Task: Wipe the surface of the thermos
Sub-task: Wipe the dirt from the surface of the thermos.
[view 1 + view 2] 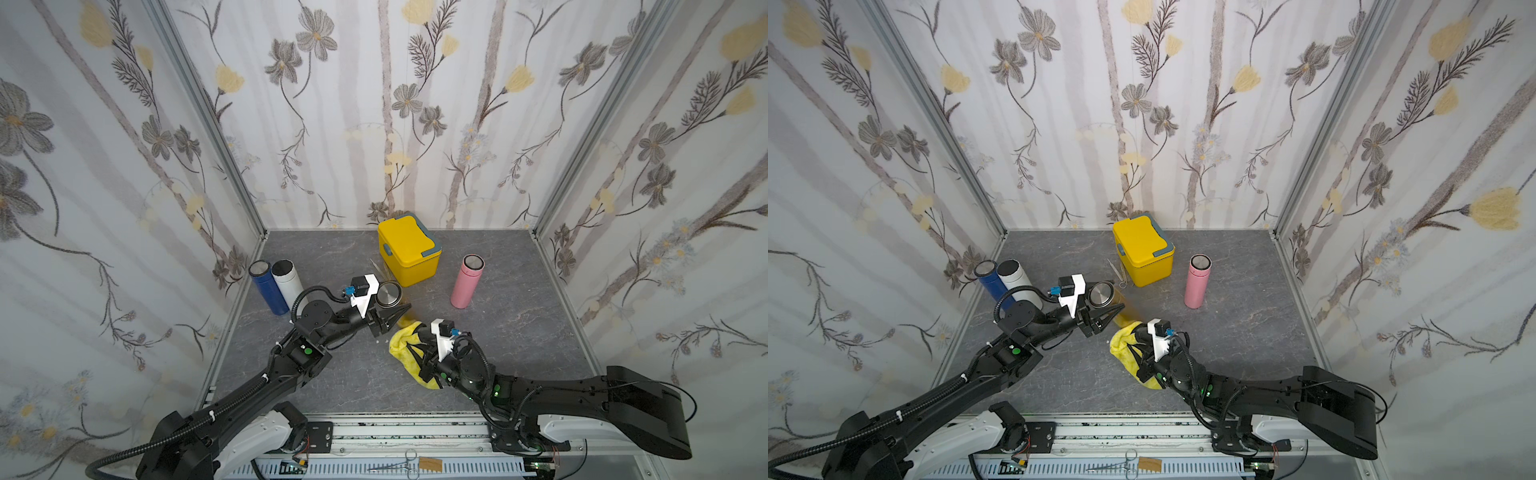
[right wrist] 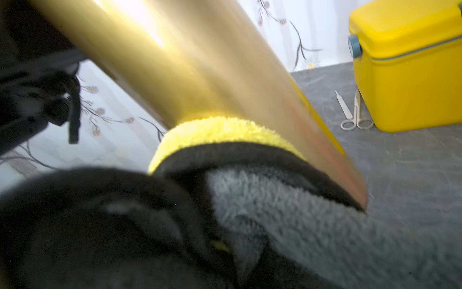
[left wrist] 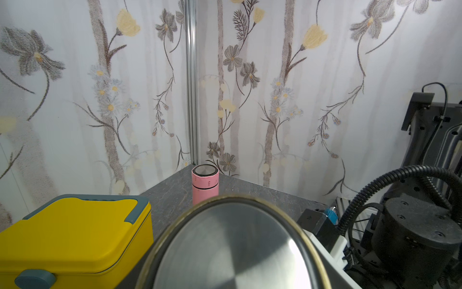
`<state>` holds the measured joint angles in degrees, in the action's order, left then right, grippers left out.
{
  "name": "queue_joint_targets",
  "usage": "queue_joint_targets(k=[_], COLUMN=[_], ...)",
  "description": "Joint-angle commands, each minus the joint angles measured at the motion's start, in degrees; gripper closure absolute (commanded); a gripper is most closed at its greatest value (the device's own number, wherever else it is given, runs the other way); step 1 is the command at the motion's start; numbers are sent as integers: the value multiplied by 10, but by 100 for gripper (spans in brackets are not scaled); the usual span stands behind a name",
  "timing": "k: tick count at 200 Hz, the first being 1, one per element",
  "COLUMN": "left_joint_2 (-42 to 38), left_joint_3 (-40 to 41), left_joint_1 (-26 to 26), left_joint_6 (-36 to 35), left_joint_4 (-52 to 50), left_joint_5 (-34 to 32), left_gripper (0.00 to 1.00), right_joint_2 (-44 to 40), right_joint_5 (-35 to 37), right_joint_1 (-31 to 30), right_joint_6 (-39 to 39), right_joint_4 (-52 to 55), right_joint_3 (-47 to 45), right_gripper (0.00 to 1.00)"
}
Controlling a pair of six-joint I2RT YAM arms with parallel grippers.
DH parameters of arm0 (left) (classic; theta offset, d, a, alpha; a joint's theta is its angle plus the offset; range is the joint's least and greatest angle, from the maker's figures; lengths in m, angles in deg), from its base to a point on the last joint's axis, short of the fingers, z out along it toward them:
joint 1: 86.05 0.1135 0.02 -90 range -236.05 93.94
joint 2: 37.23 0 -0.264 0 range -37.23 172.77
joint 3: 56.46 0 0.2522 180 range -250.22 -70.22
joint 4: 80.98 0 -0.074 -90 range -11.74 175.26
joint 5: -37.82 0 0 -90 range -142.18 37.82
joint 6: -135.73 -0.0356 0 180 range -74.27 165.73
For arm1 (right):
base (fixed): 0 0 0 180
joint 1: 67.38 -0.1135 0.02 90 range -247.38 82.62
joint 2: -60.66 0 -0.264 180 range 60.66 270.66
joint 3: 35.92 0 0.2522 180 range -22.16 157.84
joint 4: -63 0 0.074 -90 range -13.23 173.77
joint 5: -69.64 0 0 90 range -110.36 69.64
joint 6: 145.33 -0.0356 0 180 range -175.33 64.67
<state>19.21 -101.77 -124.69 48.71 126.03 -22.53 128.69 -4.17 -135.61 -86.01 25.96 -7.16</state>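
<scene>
right gripper presses cloth against thermos gripped by left gripper.

Whole thing sits in a little three-sided booth. The walls are covered in pale wallpaper with grey and yellow flowers on long brown stems, same print on the far, left and right sides. Bare aluminium posts run up the two far corners, left post and right post. The surface is dark grey with lighter marble-ish veins. A metal rail runs along the near edge. Light's soft and pretty even.
</scene>
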Motion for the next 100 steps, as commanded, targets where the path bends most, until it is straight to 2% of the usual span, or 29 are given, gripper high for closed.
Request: queue_joint_targets(k=[1, 29, 53, 82, 100], left_joint_2=[1, 12, 26, 31, 29], left_joint_3=[9, 17, 12, 6, 8], left_joint_1=[-3, -3, -3, -4, -3], left_joint_6=[-2, -30, -37, -33, -25], left_joint_4=[80, 86, 84, 83, 91], left_joint_5=[58, 51, 62, 79, 89], left_gripper=[100, 100, 100, 100, 100], right_joint_2=[-21, -99, -129, -109, -60], right_joint_5=[24, 14, 7, 47, 38], right_joint_1=[3, 3, 3, 9, 31], right_joint_6=[-10, 35, 44, 1, -54], right_joint_4=[-40, 14, 21, -7, -64], right_joint_3=[7, 50, 62, 8, -52], right_gripper=[100, 100, 100, 100, 100])
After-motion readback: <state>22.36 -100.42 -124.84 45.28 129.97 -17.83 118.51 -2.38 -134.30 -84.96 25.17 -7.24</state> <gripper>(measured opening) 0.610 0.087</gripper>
